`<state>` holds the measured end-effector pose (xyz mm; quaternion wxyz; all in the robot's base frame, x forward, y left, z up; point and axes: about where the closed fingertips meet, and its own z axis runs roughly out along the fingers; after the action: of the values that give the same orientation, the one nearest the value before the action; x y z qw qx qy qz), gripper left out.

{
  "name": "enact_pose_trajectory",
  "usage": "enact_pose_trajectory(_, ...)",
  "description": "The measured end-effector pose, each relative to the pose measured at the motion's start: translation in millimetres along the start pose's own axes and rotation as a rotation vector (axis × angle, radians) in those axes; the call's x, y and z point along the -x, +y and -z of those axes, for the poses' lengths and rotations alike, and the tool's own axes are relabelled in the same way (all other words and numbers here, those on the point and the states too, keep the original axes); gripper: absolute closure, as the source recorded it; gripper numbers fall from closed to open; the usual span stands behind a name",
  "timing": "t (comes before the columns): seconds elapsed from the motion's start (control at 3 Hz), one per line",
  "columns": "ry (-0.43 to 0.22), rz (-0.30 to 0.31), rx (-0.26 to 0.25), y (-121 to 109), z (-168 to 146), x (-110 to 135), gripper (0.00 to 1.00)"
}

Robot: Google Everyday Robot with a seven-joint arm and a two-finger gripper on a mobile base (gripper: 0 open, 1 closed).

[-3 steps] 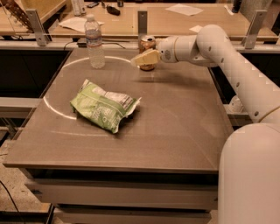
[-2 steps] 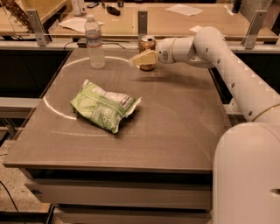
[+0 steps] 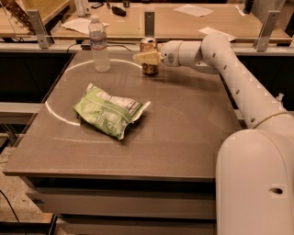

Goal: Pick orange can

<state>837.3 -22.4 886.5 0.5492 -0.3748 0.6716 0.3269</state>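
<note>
The orange can (image 3: 149,45) stands upright at the far middle of the table, brown-orange with a silver rim. My gripper (image 3: 147,58) reaches in from the right at the can's mid-height and crosses in front of its body, so only the can's top and base show. The can's base (image 3: 150,69) looks to rest on the table (image 3: 183,128).
A clear plastic water bottle (image 3: 98,43) stands at the far left of the table. A green snack bag (image 3: 109,111) lies at the middle left. My white arm (image 3: 229,69) spans the right side. Behind the table is a bench with papers (image 3: 193,9).
My gripper has shifted a little left at the can. The can's top also appears slightly further left. The bottle and bag have not moved.
</note>
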Motion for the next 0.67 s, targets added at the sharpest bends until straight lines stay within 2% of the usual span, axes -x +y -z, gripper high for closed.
enact_pose_trajectory(0.33,-0.079,0.027,0.011,-6,2,23,0.64)
enact_pose_trajectory(0.67,-0.098,0.058,0.012,-3,13,50,0.88)
